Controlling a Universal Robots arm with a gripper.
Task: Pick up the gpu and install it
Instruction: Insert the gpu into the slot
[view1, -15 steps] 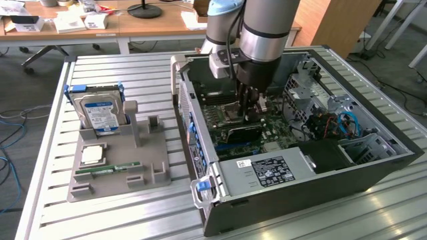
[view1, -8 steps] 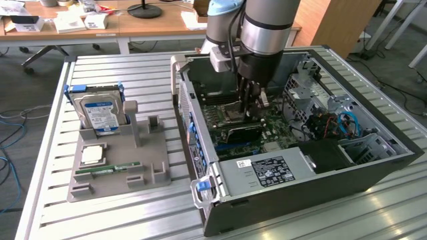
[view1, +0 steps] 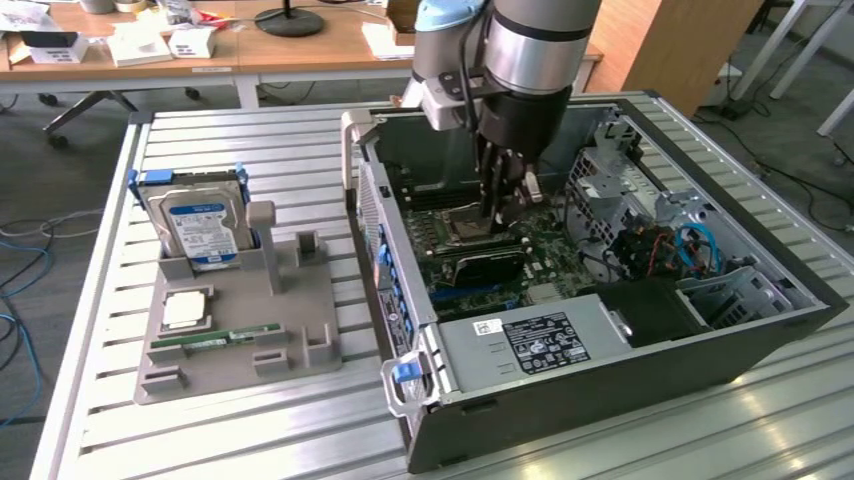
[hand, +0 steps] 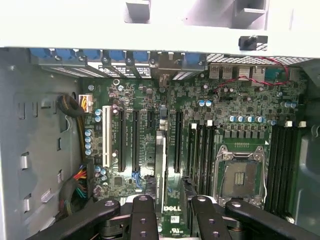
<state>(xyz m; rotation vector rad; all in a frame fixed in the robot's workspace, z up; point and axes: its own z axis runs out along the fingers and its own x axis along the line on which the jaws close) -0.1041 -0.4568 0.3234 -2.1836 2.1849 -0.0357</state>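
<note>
Inside the open black and silver computer case (view1: 627, 385), which lies on its side on a slatted aluminium table (view1: 267, 440), the arm's black gripper (view1: 511, 215) hangs over the green motherboard (hand: 145, 100). Its jaws are part open and empty above the gpu (hand: 160, 170), a thin dark expansion card. The wrist view shows the card edge-on, running away from the gripper between long black slots (hand: 177, 140) toward a row of blue bracket latches (hand: 117, 54). Two inner black metal fingers (hand: 144, 217) flank the card's near end, where a green strip carries a white printed logo. The pads are clear of the card.

In the exterior view the gpu (view1: 474, 268) shows as a dark slab just below the fingertips, low over the board. Whether its lower edge sits fully in a slot cannot be told. The arm's silver wrist section (view1: 534, 45) hides part of the case's far wall. A square silver processor socket (hand: 242, 177) lies uncovered near the card.

Toward the exterior view's left, well apart from the case, is a grey plastic holder tray (view1: 227, 375). It carries a silver hard drive with a blue-and-white label (view1: 200, 225) standing upright and a slim green RAM stick (view1: 214, 342) lying flat. It also holds a small square silver chip (view1: 187, 308), too small to make out further.
</note>
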